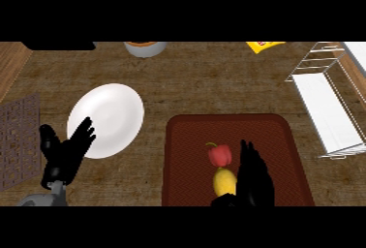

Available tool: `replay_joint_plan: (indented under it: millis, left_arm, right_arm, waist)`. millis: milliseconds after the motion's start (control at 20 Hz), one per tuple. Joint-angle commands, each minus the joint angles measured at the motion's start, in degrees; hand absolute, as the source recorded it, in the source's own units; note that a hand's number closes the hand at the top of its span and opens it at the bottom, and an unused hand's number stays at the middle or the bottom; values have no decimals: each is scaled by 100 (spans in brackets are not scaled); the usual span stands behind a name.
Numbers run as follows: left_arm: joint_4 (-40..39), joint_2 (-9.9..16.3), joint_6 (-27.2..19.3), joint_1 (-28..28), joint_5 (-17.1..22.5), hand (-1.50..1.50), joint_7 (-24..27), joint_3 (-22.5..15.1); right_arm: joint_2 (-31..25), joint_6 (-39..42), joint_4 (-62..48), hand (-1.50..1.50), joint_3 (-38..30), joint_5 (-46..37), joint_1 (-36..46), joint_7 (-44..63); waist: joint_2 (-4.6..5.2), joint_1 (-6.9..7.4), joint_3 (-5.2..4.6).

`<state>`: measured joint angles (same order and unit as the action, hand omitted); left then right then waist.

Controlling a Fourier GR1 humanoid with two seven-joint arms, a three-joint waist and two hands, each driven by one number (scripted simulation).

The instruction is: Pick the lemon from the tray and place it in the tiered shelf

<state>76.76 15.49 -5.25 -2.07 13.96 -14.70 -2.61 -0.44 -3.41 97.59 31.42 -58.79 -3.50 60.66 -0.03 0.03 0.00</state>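
**Head view: lemon not yet lifted, shelf still to be reached**

Head view shows the lemon (224, 180) lying on the dark red tray (186, 160), just below a red pepper (220, 155) that it touches or nearly touches. The right hand (253, 177) is set just beside the lemon on its right, fingers extended and apart rather than curled round the fruit; whether a finger already touches it cannot be told from this angle. No grasp is judged to have been made. The tiered shelf (325, 104) stands well apart at the right edge. The left hand (66, 152) is held open by the white plate (106, 120). Grasping, lifting, carrying and placing all remain.
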Motion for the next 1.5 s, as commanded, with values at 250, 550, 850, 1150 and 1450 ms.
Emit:
replay_joint_plan:
  millis: [250,550,850,1150,1450]
  left_arm:
    - [79,-248,8,-183,-215,0,-321,157]
    - [328,-114,223,52,-165,0,-274,198]
    - [141,-400,110,170,-416,0,6,157]
    - [187,-203,322,-11,-224,0,-165,340]
    - [232,-201,396,-79,-278,0,-139,237]
  right_arm:
    - [-51,-777,-593,-150,-295,25,-178,-647]
    - [-78,113,-1701,150,-135,783,404,-1052]
    - [38,-300,-1298,150,438,830,718,-635]
    - [41,-1237,-1972,150,-1588,1113,1768,-18]
    - [-186,-1847,-2746,150,-3364,566,3042,1200]
  waist:
    - [0,-11,0]
    - [20,90,5]
    - [-1,22,0]
    - [67,76,3]
    - [140,235,-10]
